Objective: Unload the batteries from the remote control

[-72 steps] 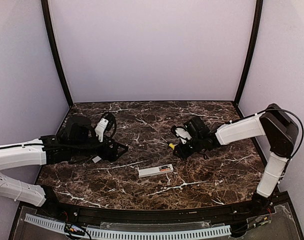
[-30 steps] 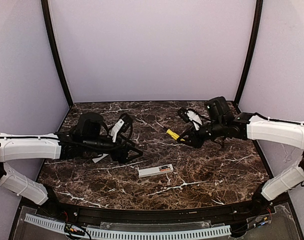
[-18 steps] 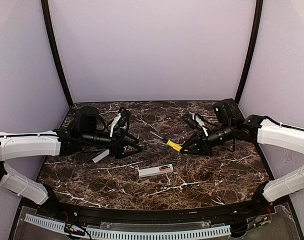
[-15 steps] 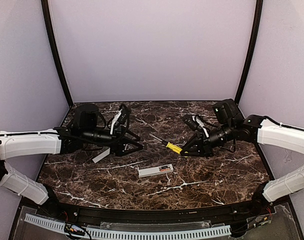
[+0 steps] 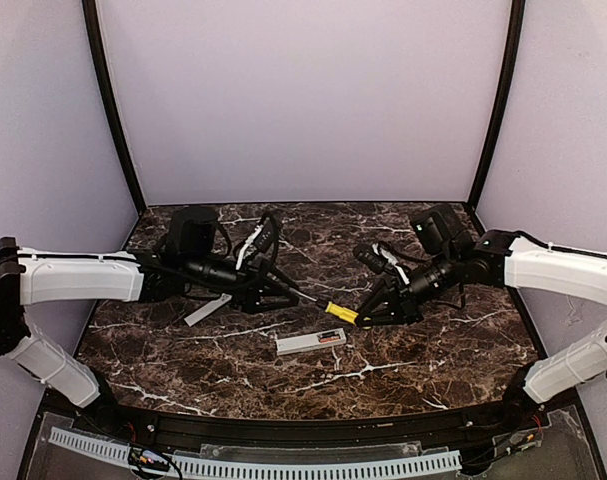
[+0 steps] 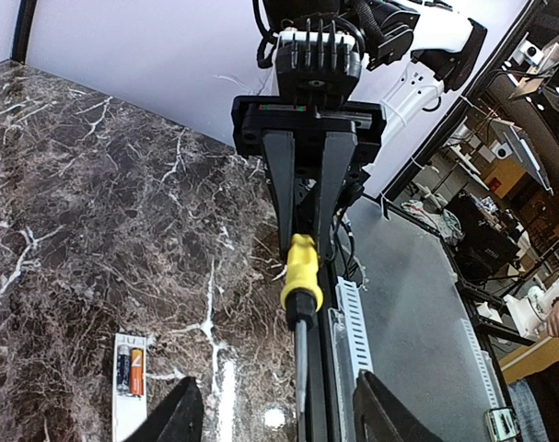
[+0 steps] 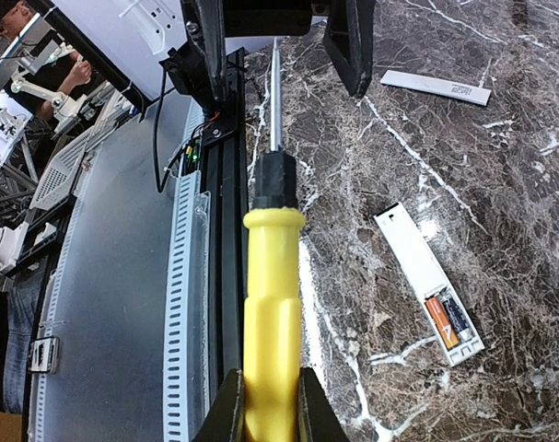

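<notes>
Both arms have drawn closer to mid-frame since half a second ago: the left gripper (image 5: 286,292) has slid right and the right arm has dropped the yellow screwdriver (image 5: 340,312) lower, so its thin metal shaft now reaches the left fingers.

At left in the top view, the flat whitish cover strip (image 5: 207,309) lies on the dark marble table (image 5: 433,370), under the left arm. Just right of it, the left gripper stands with its jaws apart; in its wrist view the shaft runs up the gap between the two fingers (image 6: 180,414) without clearly touching either.

Below centre lies the remote control (image 5: 311,342), flat on the table and apart from both grippers. Its compartment is uncovered, and the batteries (image 7: 448,319), one orange and one dark, sit side by side at one end.

Right of centre, the right gripper (image 5: 361,313) is clamped tight on the screwdriver's yellow handle, with the tip pointing left.
</notes>
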